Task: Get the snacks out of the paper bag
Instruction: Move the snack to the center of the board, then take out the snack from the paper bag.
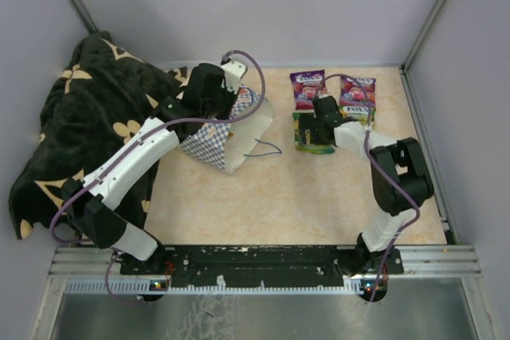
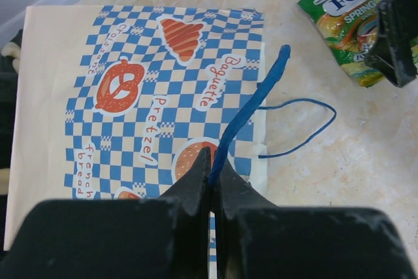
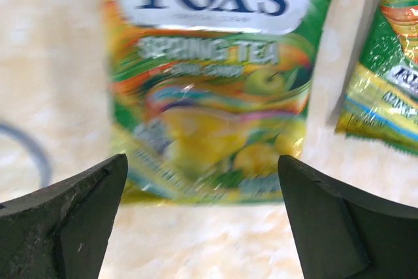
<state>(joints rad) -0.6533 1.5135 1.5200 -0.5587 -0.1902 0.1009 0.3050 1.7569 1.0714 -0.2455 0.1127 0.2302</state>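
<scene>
Top external view is showing the paper bag [image 1: 231, 137] lying tipped over on the pale mottled surface [image 1: 279, 197], its checkered side and a cream panel both showing. A soft black blanket [image 1: 88, 125] with tan flower shapes is bunching against the left wall. Two glossy purple packets [image 1: 307, 89] [image 1: 358, 93] are lying flat near the far edge, well apart from the bag. The left wrist view is giving the bag's print most clearly: crisp blue-and-white checks with orange pretzel and croissant pictures. There the left claw [image 2: 212, 168] is pinching tightly on the blue cord handle [image 2: 261, 96]. Right wrist view, blurred, is showing the shiny green-yellow packet [image 3: 209, 83] with its FOX'S logo lying between the fingers of the right claw [image 3: 202, 161], which is standing wide and gripping nothing. Another green packet [image 3: 385, 96] is peeking in at the right. Overhead, the left arm is stretching diagonally to the bag, while the right arm is folding at the elbow, wrist dipping over the packets.
</scene>
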